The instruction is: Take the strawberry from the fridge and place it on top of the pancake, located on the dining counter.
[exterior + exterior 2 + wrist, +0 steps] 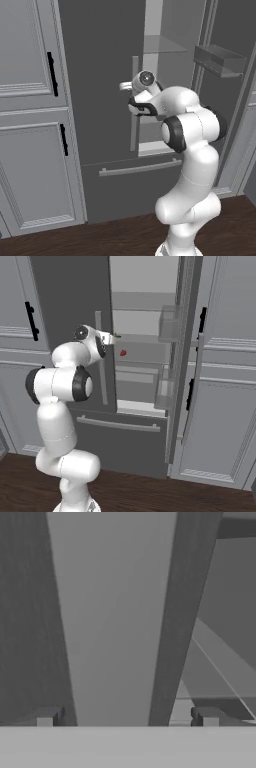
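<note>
Fridge [75,286] with its right door swung open and its left door closed. The hand [127,717] is level with the left door's vertical handle [112,612], its two fingertips [49,717] spread wide to either side of that handle and holding nothing. The strawberry [123,353] lies on a glass shelf [142,346] inside the pale interior, just beyond the hand. Light-grey cabinets [30,125] flank the fridge.
</note>
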